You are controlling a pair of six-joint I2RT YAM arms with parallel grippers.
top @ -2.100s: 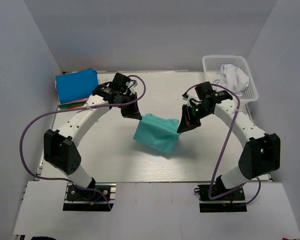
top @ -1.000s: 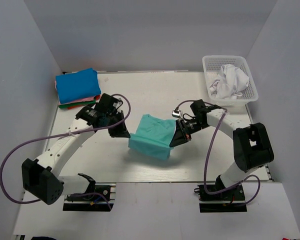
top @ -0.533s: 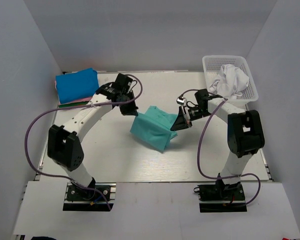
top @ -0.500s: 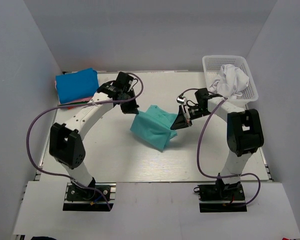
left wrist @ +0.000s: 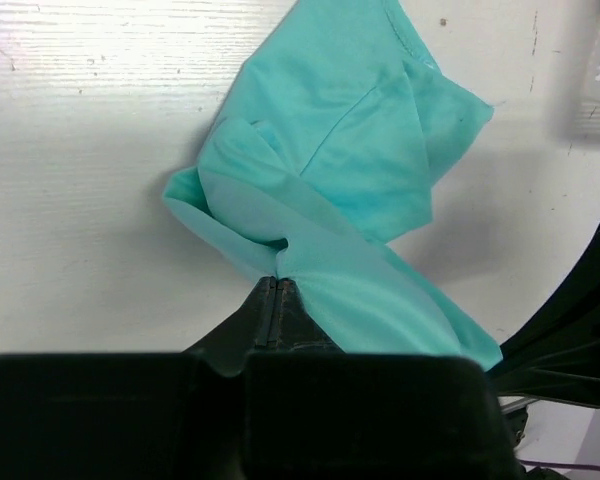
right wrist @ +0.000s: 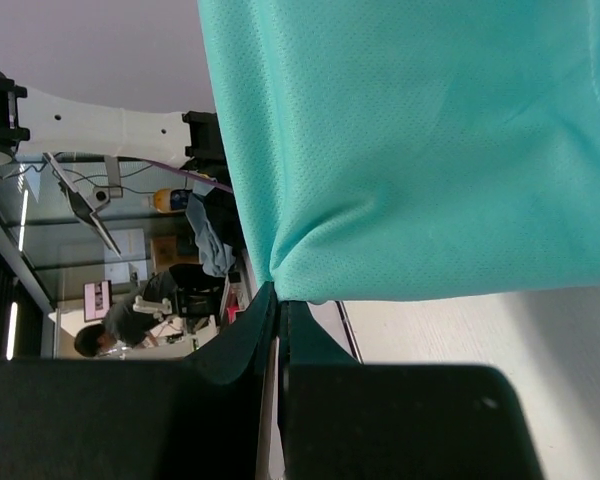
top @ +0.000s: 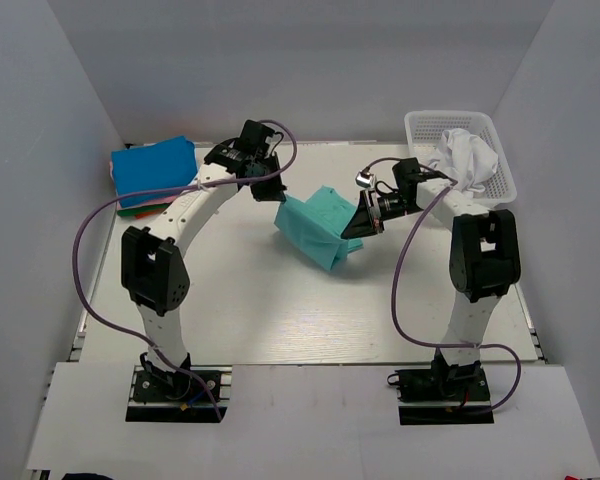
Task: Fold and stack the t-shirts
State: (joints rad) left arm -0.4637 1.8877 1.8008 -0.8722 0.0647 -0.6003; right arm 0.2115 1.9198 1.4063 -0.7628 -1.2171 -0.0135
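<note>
A teal t-shirt (top: 318, 225) hangs between my two grippers above the middle of the table, partly folded. My left gripper (top: 276, 196) is shut on its left edge; the left wrist view shows the teal cloth (left wrist: 330, 190) pinched at the closed tips (left wrist: 277, 282). My right gripper (top: 357, 228) is shut on its right edge; the right wrist view shows the cloth (right wrist: 410, 140) pinched at the tips (right wrist: 280, 295). A stack of folded shirts with a blue one on top (top: 156, 170) lies at the back left.
A white plastic basket (top: 500, 165) at the back right holds a crumpled white shirt (top: 467, 155). The white table (top: 280, 310) has walls on the left, right and back.
Both grippers have carried the teal shirt up the table toward the back, slightly right. The shirt hangs more bunched than a second ago.
</note>
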